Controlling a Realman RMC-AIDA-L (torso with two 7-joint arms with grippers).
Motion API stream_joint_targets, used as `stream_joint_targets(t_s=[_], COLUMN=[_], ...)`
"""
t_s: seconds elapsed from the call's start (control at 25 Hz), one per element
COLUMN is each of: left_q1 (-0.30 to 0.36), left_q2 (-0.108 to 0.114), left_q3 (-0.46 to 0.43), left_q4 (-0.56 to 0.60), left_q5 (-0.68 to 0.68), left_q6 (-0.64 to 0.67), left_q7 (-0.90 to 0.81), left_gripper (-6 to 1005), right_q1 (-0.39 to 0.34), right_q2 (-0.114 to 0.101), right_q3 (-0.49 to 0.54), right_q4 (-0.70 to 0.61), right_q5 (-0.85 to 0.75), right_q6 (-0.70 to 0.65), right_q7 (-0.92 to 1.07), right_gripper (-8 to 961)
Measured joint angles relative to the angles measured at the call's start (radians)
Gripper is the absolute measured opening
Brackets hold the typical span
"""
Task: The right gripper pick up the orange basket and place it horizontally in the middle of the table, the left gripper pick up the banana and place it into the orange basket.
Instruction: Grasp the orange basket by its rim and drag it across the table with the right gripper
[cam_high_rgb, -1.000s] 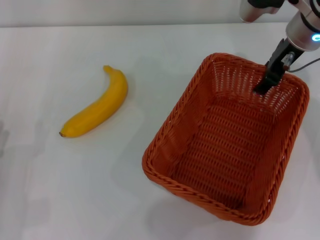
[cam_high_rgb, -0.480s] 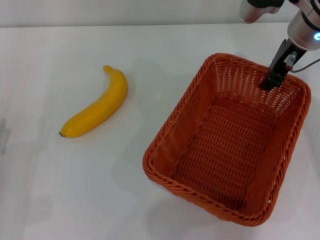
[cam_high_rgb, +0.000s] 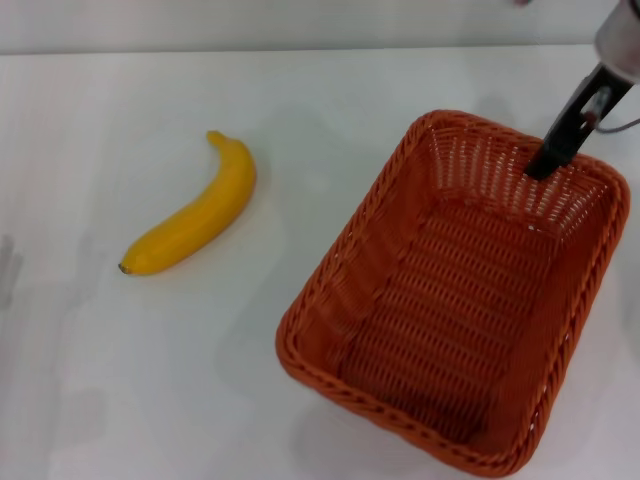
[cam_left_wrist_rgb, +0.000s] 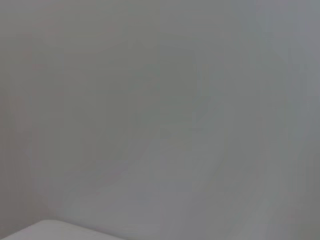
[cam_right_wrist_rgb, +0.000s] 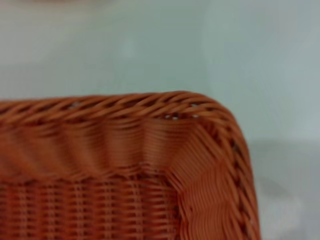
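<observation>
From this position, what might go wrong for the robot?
1. The right hand meets the orange basket only at its far wall, so the basket might tilt or slip.
2. The basket lies at a slant on the table; setting it horizontally needs a turn, and swinging it could knock the banana.

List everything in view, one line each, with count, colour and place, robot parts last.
banana: one, yellow, lying on the table's left half, apart from the basket.
orange basket: one, orange wicker, on the table's right half, set askew, nothing inside it.
table: one, white, under both items.
right gripper: one, black, at the basket's far wall near its right corner, one finger reaching inside the rim.
left gripper: not in view; its wrist camera shows only a blank pale surface.
</observation>
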Motion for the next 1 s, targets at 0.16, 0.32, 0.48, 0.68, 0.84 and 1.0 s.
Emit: stream_joint_targets(t_s=[0.16,0.32,0.48,0.68,0.84,1.0], left_q1=[-0.001,-0.002,-0.006,-0.010,-0.013,-0.018], left_q2=[0.000,0.001,0.001,0.002,0.002,0.002], left_q3=[0.000,0.000,0.000,0.000,0.000,0.000], left_q4=[0.000,0.001,0.002,0.002,0.002,0.002], left_q5=[0.000,0.000,0.000,0.000,0.000,0.000], left_q6=[0.000,0.000,0.000,0.000,-0.001,-0.002], left_q7=[0.000,0.000,0.000,0.000,0.000,0.000], left_gripper=[861,861,861,861,861,861], right_q1=[0.022,0.037,0.038,0.025,0.030,0.026], right_q2=[-0.003,-0.010,-0.015,-0.001,0.002,0.002], right_q3=[0.102,0.165,0.167,0.102,0.092,0.077], right_q4=[-0.012,-0.011,-0.011,-0.011,-0.007,-0.010], right_q5=[-0.071,-0.091,-0.111,-0.119,-0.121,-0.120], right_q6=[-0.039,-0.073,-0.074,-0.033,-0.033,-0.031], right_q7=[0.018,0.023,0.023,0.017,0.019,0.017], right_gripper=[271,249,192,150,135,120])
